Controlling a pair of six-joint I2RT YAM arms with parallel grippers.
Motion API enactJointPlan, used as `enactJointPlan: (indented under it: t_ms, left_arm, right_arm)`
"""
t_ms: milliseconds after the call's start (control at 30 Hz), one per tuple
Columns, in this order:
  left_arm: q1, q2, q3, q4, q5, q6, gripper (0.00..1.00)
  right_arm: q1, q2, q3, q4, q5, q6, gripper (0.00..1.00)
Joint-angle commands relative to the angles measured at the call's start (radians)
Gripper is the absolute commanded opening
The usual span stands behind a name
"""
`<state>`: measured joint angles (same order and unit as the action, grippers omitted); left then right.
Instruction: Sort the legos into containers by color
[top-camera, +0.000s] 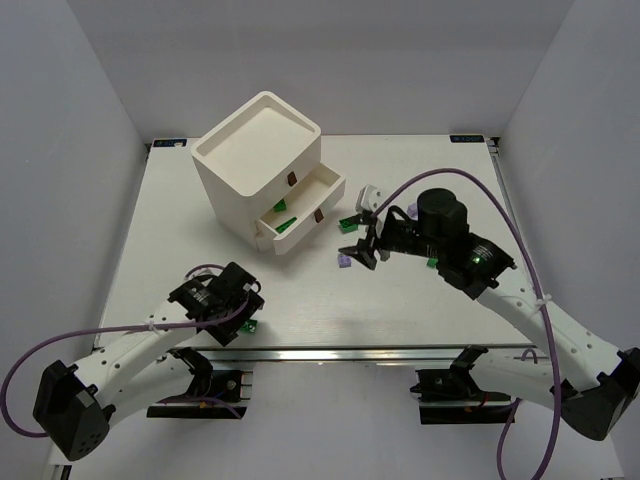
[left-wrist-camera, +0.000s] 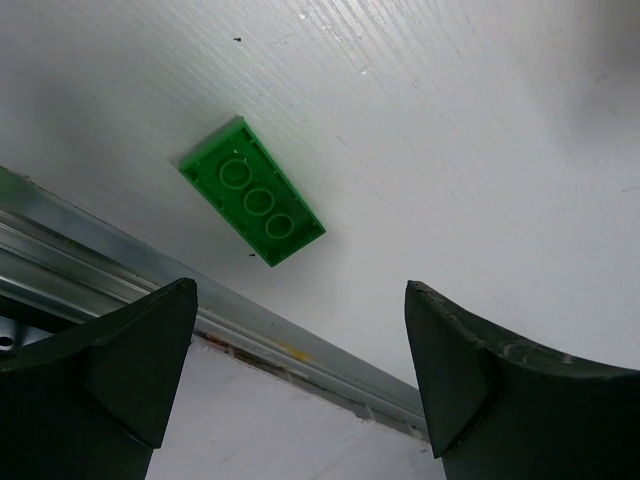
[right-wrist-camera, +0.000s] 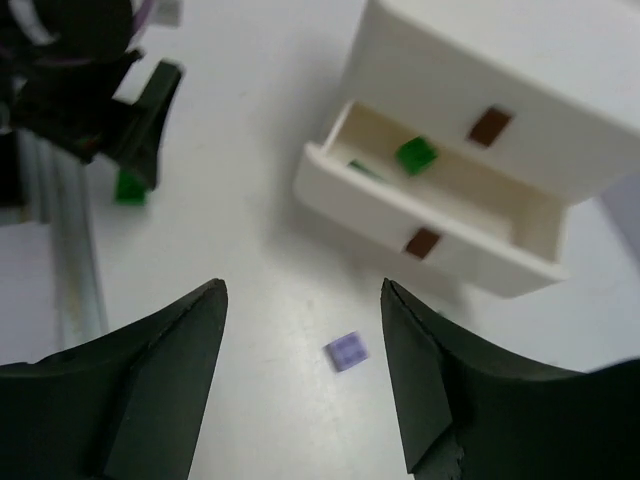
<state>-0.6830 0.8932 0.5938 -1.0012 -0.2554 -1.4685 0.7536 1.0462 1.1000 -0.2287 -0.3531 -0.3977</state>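
CABINET (top-camera: 258, 160): white rounded-cube unit, upright at far-left of table (top-camera: 200, 250), drawer fronts facing the near-right.
OPEN DRAWER (right-wrist-camera: 380, 212): pulled well out, shallow, white w/ small red-brown handle on its front.
DRAWER ABOVE (right-wrist-camera: 460, 105): shut, same handle.
IN OPEN DRAWER: green brick (top-camera: 280, 206) w/ second green piece (top-camera: 285, 224) just beside it; shades too blurred to tell, prob. differ.
GREEN 3-STUD BRICK (left-wrist-camera: 252, 200): flat, studs up, at table's near edge.
PURPLE BRICK (top-camera: 345, 261): pale, tiny, alone on table in front of the open drawer.
OTHER GREENS: one (top-camera: 350, 221) just right of the drawer, another (top-camera: 432, 263) well to the right.
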Motion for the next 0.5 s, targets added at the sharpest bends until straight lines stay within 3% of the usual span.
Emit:
enactJointPlan:
  t_ms: [0,167,467]
  left_arm:
    - [0.013,0.022,0.026,0.001,-0.038,-0.041,0.94]
    - [0.013,0.056,0.011,0.019,-0.042,-0.081,0.93]
    - [0.013,0.096,-0.002,0.049,-0.068,-0.116,0.91]
  right_arm:
    - [-0.017,-0.025,-0.066,-0.104,-0.176,0.117,0.69]
    - [-0.06,-0.075,-0.213,-0.018,-0.228,0.148,0.68]
    - [-0.099,-0.12,-0.282,-0.008,-0.192,0.08,0.6]
